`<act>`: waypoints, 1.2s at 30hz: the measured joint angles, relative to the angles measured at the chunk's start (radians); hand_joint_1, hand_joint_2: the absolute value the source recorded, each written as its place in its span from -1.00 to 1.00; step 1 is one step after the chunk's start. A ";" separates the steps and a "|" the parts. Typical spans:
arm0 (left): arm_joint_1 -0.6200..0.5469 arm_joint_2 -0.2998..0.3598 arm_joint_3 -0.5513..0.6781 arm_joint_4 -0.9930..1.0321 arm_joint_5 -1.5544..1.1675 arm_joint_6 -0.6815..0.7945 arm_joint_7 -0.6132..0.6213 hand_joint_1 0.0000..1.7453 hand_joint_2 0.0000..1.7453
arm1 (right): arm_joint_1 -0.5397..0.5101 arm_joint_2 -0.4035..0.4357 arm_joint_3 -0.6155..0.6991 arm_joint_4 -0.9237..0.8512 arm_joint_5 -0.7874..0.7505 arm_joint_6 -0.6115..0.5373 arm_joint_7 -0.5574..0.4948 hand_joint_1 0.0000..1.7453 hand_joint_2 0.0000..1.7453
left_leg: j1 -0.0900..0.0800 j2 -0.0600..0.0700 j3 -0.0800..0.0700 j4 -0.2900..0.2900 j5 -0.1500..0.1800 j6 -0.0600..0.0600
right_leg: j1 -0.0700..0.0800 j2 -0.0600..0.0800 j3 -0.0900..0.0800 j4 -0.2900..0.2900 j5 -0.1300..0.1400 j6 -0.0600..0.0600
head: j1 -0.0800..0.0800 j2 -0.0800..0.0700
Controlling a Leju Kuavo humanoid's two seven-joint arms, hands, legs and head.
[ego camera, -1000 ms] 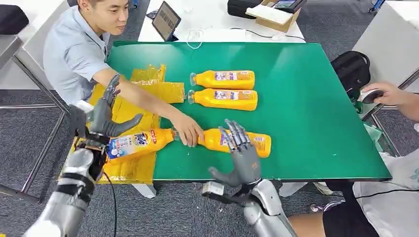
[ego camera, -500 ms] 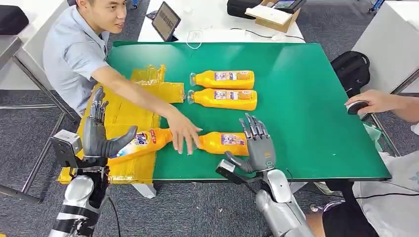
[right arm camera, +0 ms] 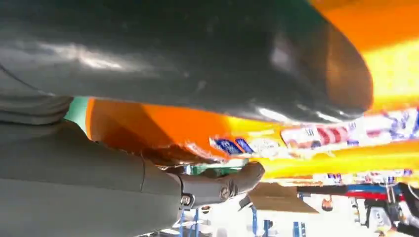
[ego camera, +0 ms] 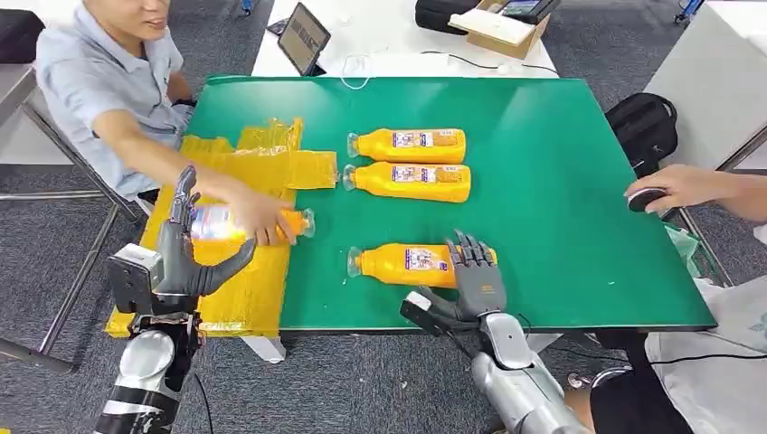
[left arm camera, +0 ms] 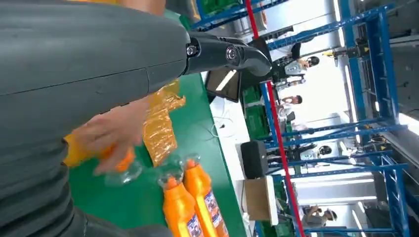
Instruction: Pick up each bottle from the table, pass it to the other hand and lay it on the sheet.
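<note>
Lying on its side near the lower middle of the head view, the nearest bottle [ego camera: 405, 264] is orange with its cap pointing toward the left of the frame, and it rests on the green table [ego camera: 561, 181]. The right hand [ego camera: 472, 282] sits at this bottle's base end, fingers laid over the bottle's right part and thumb sticking out to the lower left; the right wrist view shows the orange body [right arm camera: 395, 64] pressed close between thumb and fingers, though whether the hand has truly closed on it cannot be told.

The left hand [ego camera: 185, 253] stands at the lower left of the frame, fingers upright and spread, thumb out to the right, holding nothing. It hovers over the yellow sheet [ego camera: 244, 298], which covers the table's left edge.

A person's hand [ego camera: 258, 217] reaches in from the upper left and grips another bottle [ego camera: 226, 223] lying on the sheet, just beyond the left hand's fingertips. That bottle is partly hidden by the fingers in front of it.

Two more orange bottles lie side by side in the upper middle of the frame, the far bottle [ego camera: 409, 145] and the second bottle [ego camera: 409, 182], both with caps to the left, just right of the sheet's crumpled corner. At the right edge another person's hand [ego camera: 674, 187] rests on a dark mouse [ego camera: 644, 199].
</note>
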 measured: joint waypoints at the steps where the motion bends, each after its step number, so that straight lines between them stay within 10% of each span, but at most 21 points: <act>1: 0.000 0.000 0.000 0.000 -0.001 0.002 0.000 -1.00 1.00 | -0.004 -0.003 0.005 0.005 0.001 0.003 0.004 -1.00 1.00 | 0.000 0.000 0.000 0.000 0.000 0.000 | 0.000 0.000 0.000 0.000 0.000 0.000 | 0.000 0.000; 12: -0.004 -0.001 -0.010 0.002 0.001 -0.034 0.000 -1.00 1.00 | -0.059 -0.025 0.044 0.076 0.027 0.045 0.029 -1.00 1.00 | 0.000 0.000 0.001 0.000 0.000 0.000 | 0.000 0.000 0.001 0.000 0.000 0.000 | 0.000 0.000; 13: -0.006 -0.001 -0.014 0.004 0.003 -0.042 0.000 -1.00 1.00 | -0.070 -0.028 0.048 0.087 0.027 0.054 0.030 -0.46 1.00 | 0.000 0.000 0.001 0.000 0.000 0.000 | 0.000 0.000 0.001 0.000 0.000 0.000 | 0.000 0.000; 14: -0.007 -0.001 -0.018 0.006 0.008 -0.050 0.000 -1.00 1.00 | -0.081 -0.030 0.051 0.098 0.022 0.066 0.029 0.62 1.00 | 0.000 0.001 0.002 0.000 0.000 0.000 | 0.000 0.000 0.001 0.000 0.000 0.000 | 0.000 0.000; 16: -0.008 -0.001 -0.024 0.011 0.014 -0.064 0.003 -1.00 1.00 | -0.104 -0.037 0.057 0.122 0.011 0.094 0.025 1.00 1.00 | 0.000 0.001 0.003 0.000 0.000 0.000 | 0.000 0.000 0.002 0.000 0.000 0.000 | 0.000 0.000; 36: -0.024 0.001 -0.029 0.035 0.037 -0.082 0.010 -1.00 1.00 | -0.210 -0.072 0.102 0.220 0.035 0.182 0.026 1.00 1.00 | 0.000 0.000 0.005 0.000 0.001 0.001 | 0.000 0.000 0.005 0.000 0.001 0.000 | 0.000 0.000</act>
